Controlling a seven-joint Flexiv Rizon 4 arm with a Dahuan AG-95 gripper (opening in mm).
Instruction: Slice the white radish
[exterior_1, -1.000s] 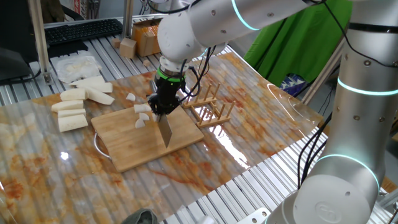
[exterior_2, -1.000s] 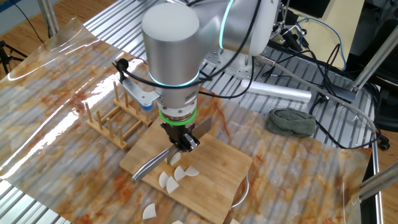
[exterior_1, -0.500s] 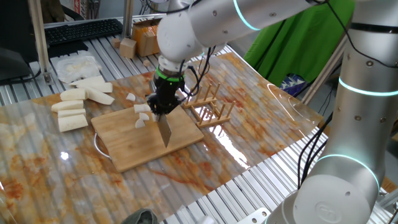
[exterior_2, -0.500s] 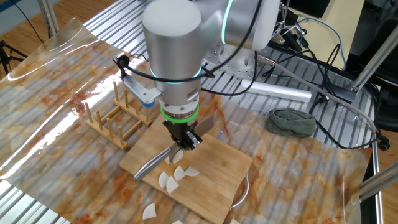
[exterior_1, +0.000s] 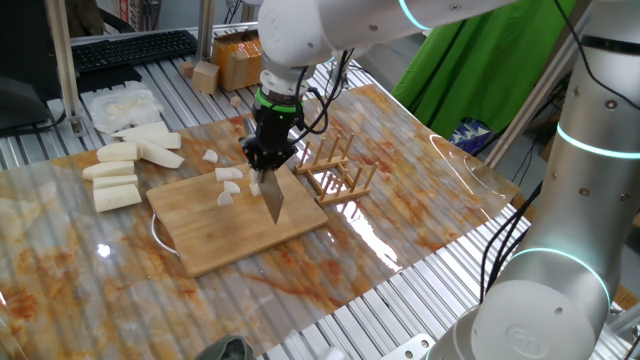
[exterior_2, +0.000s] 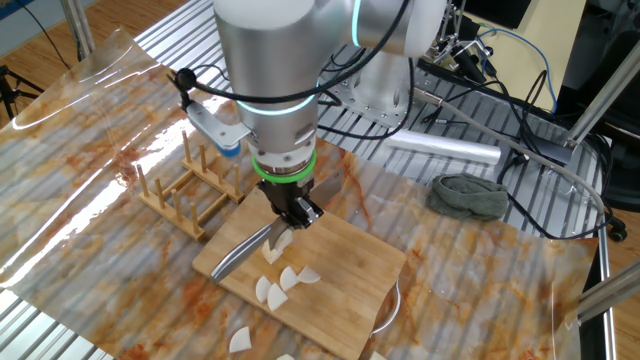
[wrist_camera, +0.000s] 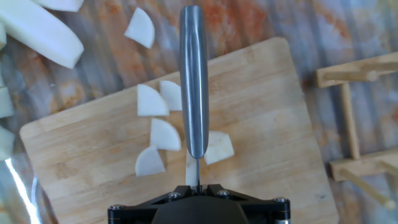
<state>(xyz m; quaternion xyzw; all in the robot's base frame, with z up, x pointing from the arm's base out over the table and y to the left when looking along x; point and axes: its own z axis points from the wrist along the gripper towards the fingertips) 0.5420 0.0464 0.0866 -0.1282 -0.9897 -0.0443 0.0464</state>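
My gripper (exterior_1: 262, 162) is shut on a steel knife (exterior_1: 272, 200), held over the right part of the wooden cutting board (exterior_1: 235, 235). In the hand view the knife (wrist_camera: 194, 81) points away from the gripper (wrist_camera: 198, 185), above several white radish wedges (wrist_camera: 165, 134) lying on the board (wrist_camera: 267, 106). One wedge (wrist_camera: 217, 147) lies right of the blade, the others left of it. In the other fixed view the knife (exterior_2: 240, 255) slants down to the left beside the wedges (exterior_2: 290, 280). One more wedge (exterior_1: 210, 155) lies off the board.
A wooden rack (exterior_1: 335, 170) stands just right of the board. Larger white radish sticks (exterior_1: 120, 170) lie left of it, with a white plastic bag (exterior_1: 120, 105) behind them. A cardboard box (exterior_1: 235, 60) and a keyboard (exterior_1: 130, 48) are at the back. A grey cloth (exterior_2: 468, 195) lies apart.
The gripper has risen a little with the knife and shifted slightly toward the rack. The wedges on the board have not moved.
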